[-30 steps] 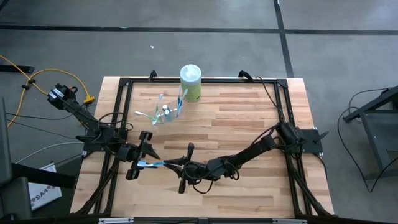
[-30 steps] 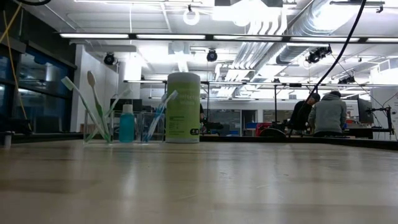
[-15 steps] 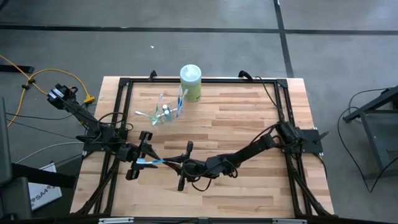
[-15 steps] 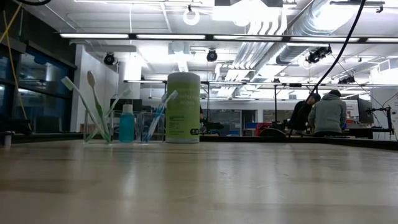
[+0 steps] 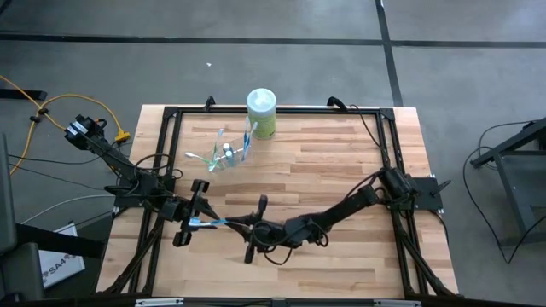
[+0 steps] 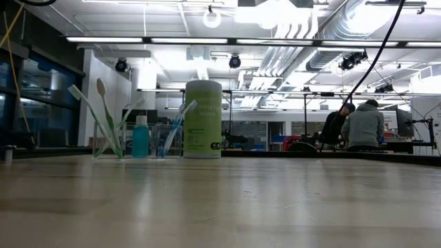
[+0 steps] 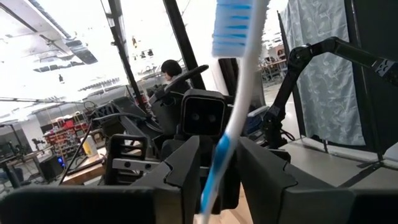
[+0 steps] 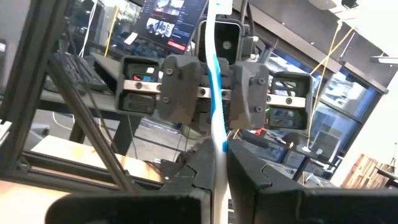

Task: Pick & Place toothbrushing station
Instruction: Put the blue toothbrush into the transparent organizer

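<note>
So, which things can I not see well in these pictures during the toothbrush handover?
- Left gripper: the right wrist view does not settle whether its fingers already press the toothbrush; the high view is too small.
- Low view: both arms and the handover are out of frame.
- Clear cups: how many brushes stand in them is too small to count in the high view.

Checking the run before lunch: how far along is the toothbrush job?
Done: several brushes stand in the cups by the green canister. In hand: a handover, the right gripper clamps a blue toothbrush with the left gripper around its head. Left: dropping it into a cup.
</note>
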